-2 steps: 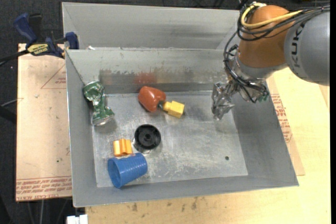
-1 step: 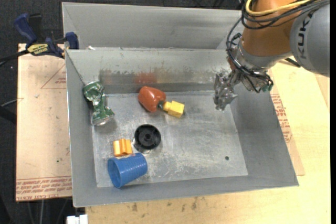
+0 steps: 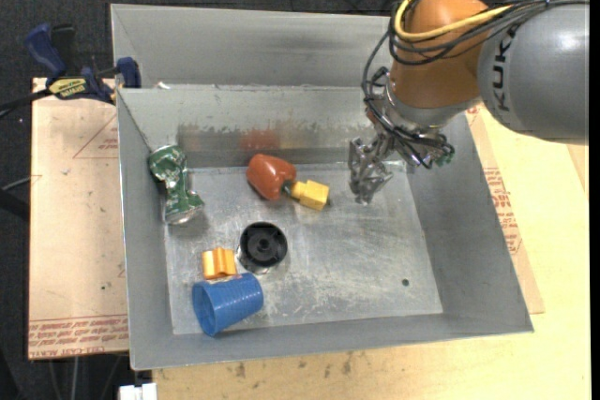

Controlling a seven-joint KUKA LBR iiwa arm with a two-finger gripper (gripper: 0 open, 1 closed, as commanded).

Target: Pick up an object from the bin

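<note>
Tool (image 3: 366, 183) sat low over bare bin (image 3: 375, 258) floor, near back wall.
Grip state couldn't be told; yellow block (image 3: 310, 193) lay just beside it, touching red pepper-like toy (image 3: 269, 175), so likely the intended pick.

Arm (image 3: 548, 61): cut off by the view's right edge. Small orange piece (image 3: 218, 263): lower end in view just behind the side of the blue cup (image 3: 228, 302); its kind too small to tell.

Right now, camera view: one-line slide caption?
Gripper inside the bin, just right of a yellow block and red toy; blue cup on its side at front left.
</note>
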